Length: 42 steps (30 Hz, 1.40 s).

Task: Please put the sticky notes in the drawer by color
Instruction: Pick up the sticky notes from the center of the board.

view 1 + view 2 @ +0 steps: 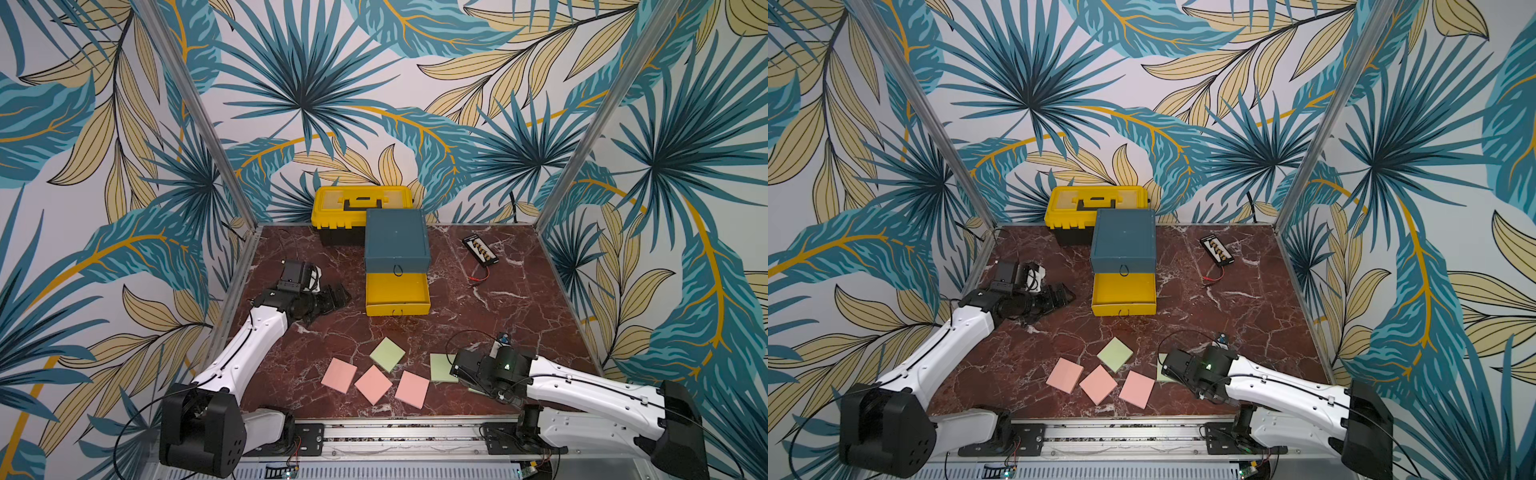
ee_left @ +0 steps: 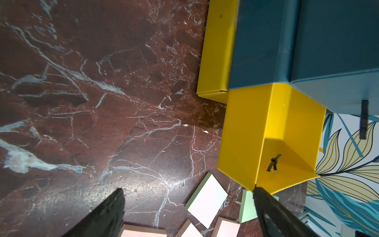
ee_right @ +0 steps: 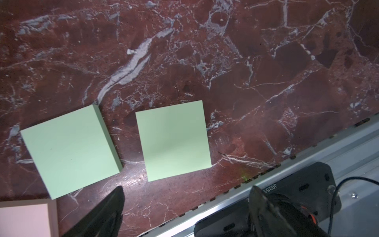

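Sticky notes [image 1: 1098, 384] first: three pink pads [image 1: 339, 375] fanned across the lower middle of both top views, one green pad [image 1: 387, 354] just above them, and two more green pads [image 3: 173, 140] side by side but not touching in the middle of the right wrist view. All lie flat on the marble table [image 1: 519, 316]. No blue pad in sight anywhere (inside the shut top drawer, maybe; can't tell).

Up at centre frame stands the drawer cabinet [image 1: 397, 237]. Its teal top drawer [image 1: 397, 266] is closed. The yellow drawer [image 1: 397, 293] beneath is pulled well out toward the pads and bare inside, ready to take one colour, I'd judge.

Now the right gripper [image 3: 187, 188], lower right in the top views: it hangs low over those two greens, jaws spread wide, nothing between them. That looks like the set-up for a pinch on the nearer green.

The left gripper [image 1: 337, 296], left of centre, sits just beside the open drawer, jaws equally wide and empty, probably placed there to work or steady the drawer.

Behind the cabinet is a yellow toolbox [image 1: 361, 205]. At the upper right of the table a black connector board [image 1: 481, 250] trails loose wires, well clear of the action
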### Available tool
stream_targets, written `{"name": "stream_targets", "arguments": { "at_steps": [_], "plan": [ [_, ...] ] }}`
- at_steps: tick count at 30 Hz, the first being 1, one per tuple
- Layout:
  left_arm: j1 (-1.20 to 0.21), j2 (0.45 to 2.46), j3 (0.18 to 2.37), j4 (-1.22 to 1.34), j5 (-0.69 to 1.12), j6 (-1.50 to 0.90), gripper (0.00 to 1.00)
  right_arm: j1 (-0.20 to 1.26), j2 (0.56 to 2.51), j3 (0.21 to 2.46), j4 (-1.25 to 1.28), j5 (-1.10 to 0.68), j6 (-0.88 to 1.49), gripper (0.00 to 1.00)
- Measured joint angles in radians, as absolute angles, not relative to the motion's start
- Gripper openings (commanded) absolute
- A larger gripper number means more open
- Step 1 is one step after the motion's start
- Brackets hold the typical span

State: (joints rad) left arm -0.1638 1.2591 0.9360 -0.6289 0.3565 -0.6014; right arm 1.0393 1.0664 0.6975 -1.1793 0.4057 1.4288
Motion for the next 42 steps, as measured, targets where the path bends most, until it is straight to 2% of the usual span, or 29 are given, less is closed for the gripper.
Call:
{"name": "stream_targets", "arguments": {
  "at_steps": [10,42],
  "plan": [
    [-0.164,1.285,0.936,-0.623,0.357,-0.608,0.99,0.951,1.058,0.570,-1.036,0.300,1.351,0.99],
    [-0.164,1.336,0.971,-0.615,0.347,-0.614,0.99,0.648,1.275,0.616,-0.941,0.076,1.074,0.99]
  ]
}}
